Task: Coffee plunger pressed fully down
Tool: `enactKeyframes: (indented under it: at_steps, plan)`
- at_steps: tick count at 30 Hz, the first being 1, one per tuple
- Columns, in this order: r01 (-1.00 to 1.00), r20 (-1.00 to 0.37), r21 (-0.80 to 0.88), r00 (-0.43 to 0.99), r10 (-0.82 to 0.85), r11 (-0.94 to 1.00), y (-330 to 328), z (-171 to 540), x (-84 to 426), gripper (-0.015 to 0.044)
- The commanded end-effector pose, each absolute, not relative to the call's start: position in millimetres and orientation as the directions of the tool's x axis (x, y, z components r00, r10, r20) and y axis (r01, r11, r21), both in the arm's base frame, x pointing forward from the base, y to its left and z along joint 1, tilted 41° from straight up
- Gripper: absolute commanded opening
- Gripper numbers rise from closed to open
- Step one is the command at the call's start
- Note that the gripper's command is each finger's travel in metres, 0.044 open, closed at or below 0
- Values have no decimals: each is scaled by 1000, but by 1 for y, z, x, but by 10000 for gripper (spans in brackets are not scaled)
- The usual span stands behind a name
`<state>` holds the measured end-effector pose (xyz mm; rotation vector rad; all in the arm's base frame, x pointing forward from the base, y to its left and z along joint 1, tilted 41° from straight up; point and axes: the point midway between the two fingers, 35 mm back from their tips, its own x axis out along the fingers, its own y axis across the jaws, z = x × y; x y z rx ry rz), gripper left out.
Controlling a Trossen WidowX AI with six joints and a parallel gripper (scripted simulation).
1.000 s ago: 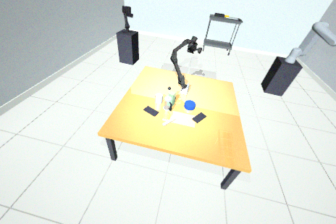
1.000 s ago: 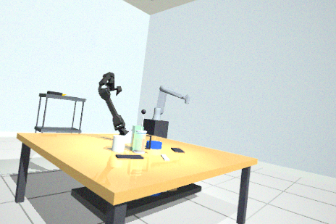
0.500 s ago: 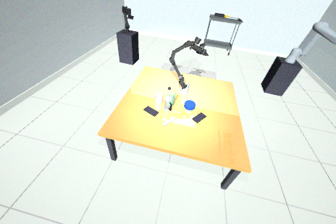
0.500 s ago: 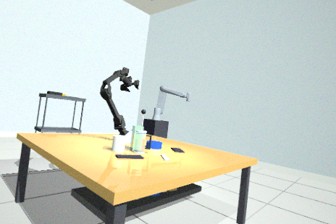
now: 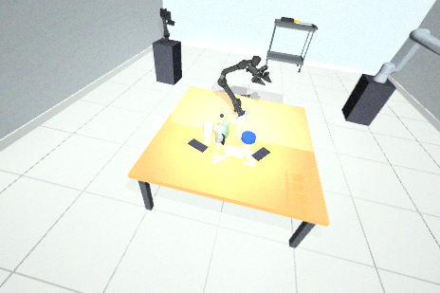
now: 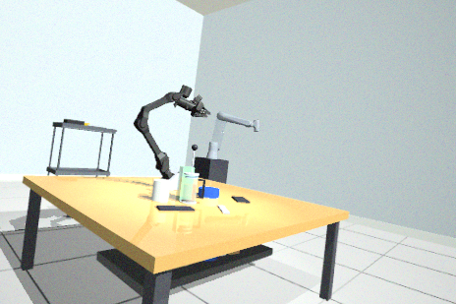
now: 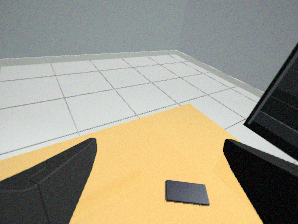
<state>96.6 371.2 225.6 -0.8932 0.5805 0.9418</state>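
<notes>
Glossy orange table (image 6: 275, 217) holds the glass-walled coffee press (image 6: 188, 184); hand (image 6: 200, 110) spread wide, empty.

Glossy orange table (image 6: 256, 217), matt dark pincer (image 7: 150, 175)

A pale green, see-through coffee press (image 6: 188, 184) stands upright on the orange surface (image 6: 123, 222), just beside a white cup (image 6: 160, 190). Its thin plunger rod rises straight up, topped by a small black knob (image 6: 195, 148), fully raised.
</notes>
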Motion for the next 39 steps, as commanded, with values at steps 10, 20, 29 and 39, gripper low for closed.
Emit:
enactKeyframes:
  at_steps: [10,20,29,39]
  plan:
    - [-288,-464,-593,885,-26,752,252,263,259,440]
    - [309,-196,-614,832,-520,726,122,293,310,440]
    - [308,-201,-614,830,-521,726,94,260,312,440]
    - [302,-201,-616,832,-516,728,81,245,316,440]
